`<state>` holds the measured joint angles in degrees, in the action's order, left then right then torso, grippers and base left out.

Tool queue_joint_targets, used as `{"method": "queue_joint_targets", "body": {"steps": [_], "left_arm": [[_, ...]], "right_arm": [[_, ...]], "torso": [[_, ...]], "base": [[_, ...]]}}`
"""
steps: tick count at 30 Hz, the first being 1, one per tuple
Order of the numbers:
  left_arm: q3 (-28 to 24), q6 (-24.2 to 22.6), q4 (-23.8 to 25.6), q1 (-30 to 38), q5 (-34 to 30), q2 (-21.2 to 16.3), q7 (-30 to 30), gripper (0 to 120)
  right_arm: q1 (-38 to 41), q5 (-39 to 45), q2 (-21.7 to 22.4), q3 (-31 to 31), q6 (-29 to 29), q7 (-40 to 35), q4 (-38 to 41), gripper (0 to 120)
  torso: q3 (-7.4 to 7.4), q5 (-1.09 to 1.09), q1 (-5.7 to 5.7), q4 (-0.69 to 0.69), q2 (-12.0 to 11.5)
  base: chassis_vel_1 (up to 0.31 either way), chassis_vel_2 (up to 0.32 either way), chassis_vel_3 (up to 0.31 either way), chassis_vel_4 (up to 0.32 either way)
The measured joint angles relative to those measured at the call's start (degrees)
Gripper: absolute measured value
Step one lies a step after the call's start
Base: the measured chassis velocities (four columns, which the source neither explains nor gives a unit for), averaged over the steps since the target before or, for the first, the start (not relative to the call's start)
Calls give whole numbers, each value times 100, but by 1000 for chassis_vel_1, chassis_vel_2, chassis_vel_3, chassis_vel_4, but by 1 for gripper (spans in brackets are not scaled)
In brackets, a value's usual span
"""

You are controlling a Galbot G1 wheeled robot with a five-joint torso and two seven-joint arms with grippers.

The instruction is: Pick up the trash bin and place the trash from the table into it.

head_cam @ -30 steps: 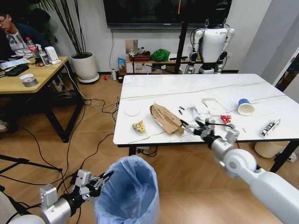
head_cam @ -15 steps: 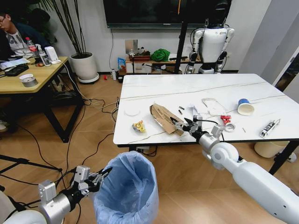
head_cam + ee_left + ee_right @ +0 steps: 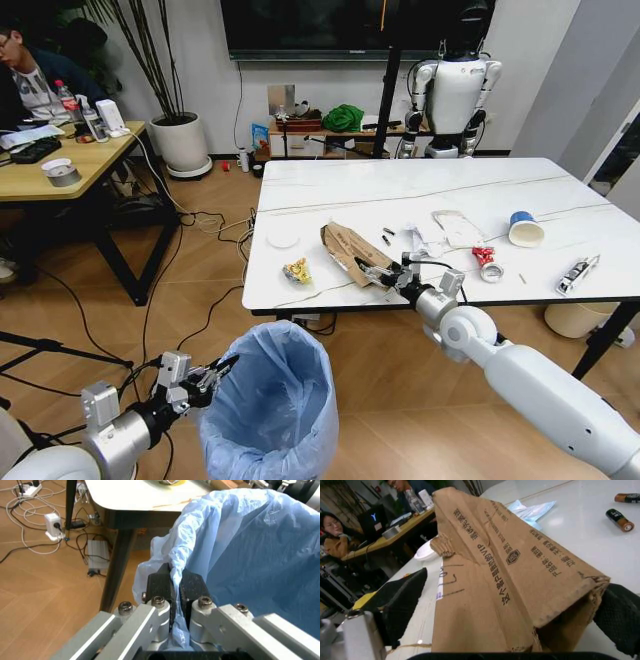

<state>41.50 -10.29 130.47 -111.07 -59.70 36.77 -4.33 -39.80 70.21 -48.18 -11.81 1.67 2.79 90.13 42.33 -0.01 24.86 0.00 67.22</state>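
Left gripper (image 3: 175, 583) — black fingers (image 3: 159, 585) pinched together on the rim of the trash bin (image 3: 250, 547), crinkled light-blue bag bunched between them. Beyond it stood the table (image 3: 135, 498) — white corner, dark leg — over wooden floor (image 3: 45, 592) strewn with cables (image 3: 30, 521) and a power strip.

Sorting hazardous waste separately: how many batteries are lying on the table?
2. One battery lies on the table beside the cardboard; the other lies close by it. More may hide behind the cardboard.
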Motion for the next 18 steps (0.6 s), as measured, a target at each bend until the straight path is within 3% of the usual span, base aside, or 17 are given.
{"method": "queue_joint_targets", "body": {"steps": [10,16,18], "left_arm": [[-23,0,-29,25,-18,17,-4,0],[-32,-2,-56,76,-73,2,-2,0],[-32,-2,-57,76,-75,2,-2,0]], "right_arm": [[-34,-16,29,-13,-3,55,-74,64],[-49,-17,47,3,-5,64,-38,37],[-50,-17,47,3,-5,65,-35,34]], "torso": [[0,1,0,0,0],[0,1,0,0,0],[0,1,0,0,0]], "base": [[0,0,0,0],[0,0,0,0],[0,0,0,0]]}}
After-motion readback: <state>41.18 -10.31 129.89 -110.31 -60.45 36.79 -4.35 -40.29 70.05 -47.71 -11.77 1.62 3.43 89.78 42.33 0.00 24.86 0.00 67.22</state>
